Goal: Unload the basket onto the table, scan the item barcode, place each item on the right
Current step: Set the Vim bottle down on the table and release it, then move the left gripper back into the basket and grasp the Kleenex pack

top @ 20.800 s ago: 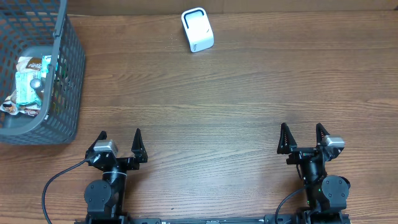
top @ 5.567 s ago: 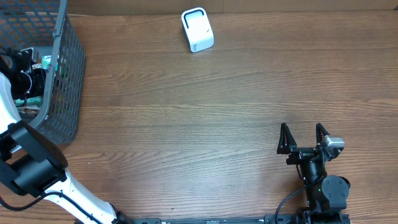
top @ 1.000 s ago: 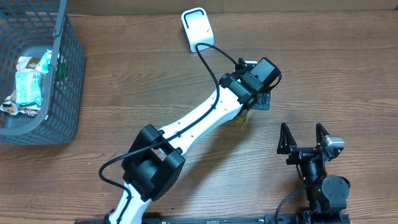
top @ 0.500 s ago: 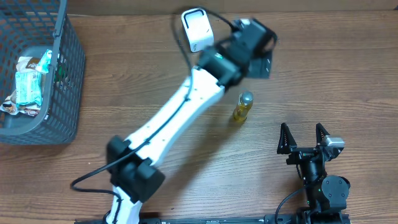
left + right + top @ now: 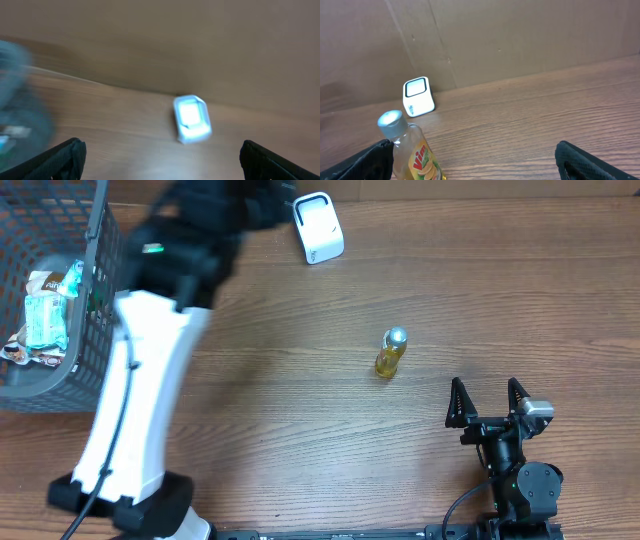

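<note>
left arm (image 5: 146,375) swung toward basket (image 5: 116,292); bottle (image 5: 390,353) now stands free

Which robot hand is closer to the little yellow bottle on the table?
Right. The right gripper sits open close to the bottle, off to its right and nearer the robot. The left gripper is up by the white scanner, farther away.

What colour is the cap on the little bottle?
Light blue cap, best seen in the right wrist view.
</note>
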